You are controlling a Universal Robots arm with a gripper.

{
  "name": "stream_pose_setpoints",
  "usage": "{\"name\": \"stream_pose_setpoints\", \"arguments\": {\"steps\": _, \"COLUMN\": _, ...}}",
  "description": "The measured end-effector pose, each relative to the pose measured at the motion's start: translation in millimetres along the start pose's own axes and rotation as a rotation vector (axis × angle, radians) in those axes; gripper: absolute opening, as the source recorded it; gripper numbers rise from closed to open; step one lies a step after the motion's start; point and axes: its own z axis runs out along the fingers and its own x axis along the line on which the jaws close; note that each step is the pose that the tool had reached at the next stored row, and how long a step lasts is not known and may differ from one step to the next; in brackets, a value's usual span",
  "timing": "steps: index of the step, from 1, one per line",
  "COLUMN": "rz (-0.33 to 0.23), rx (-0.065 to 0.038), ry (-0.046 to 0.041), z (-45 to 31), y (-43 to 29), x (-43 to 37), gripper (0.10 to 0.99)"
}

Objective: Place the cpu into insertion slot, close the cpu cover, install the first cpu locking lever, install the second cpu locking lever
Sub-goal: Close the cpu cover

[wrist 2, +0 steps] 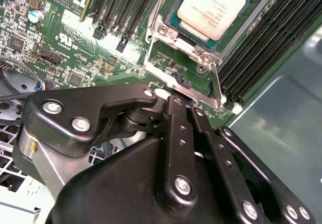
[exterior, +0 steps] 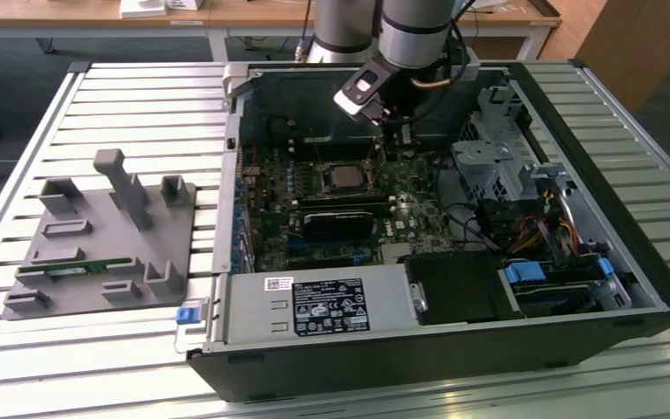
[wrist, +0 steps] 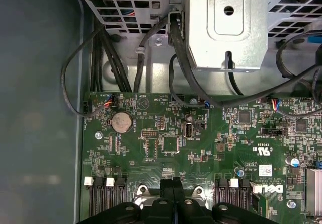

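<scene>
Gripper [wrist: 172,184] fingers sit pressed together, pinching nothing that I can see, low inside the open computer case [exterior: 452,362] over the motherboard [wrist: 171,143]. Just beyond the fingertips lies the insertion slot [wrist 2: 168,30]. Its cpu cover [wrist 2: 217,85] is swung open toward them, and the cpu [wrist 2: 211,6] is seated inside.

**Your surroundings: one open computer case on a slatted table**

You have a slatted table [exterior: 137,96] carrying a black computer case [exterior: 428,358], lying open. Inside it are a green motherboard [exterior: 411,223], a black card [exterior: 338,223] across the board, a labelled power supply box [exterior: 311,305] and a metal drive cage [exterior: 492,166]. At the exterior view's left stands a grey holder [exterior: 91,253] with a green strip [exterior: 79,269] in it. The first wrist view adds a coin battery [wrist: 121,122] and black cables [wrist: 174,38]. The second wrist view adds long black memory slots [wrist 2: 271,38].
</scene>
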Motion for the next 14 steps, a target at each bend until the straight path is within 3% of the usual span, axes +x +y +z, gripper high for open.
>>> {"name": "stream_pose_setpoints", "arguments": {"steps": 14, "rz": 0.0, "rx": 0.0, "ry": 0.0, "z": -0.1, "y": -3.0, "x": 0.0, "gripper": 0.106}}
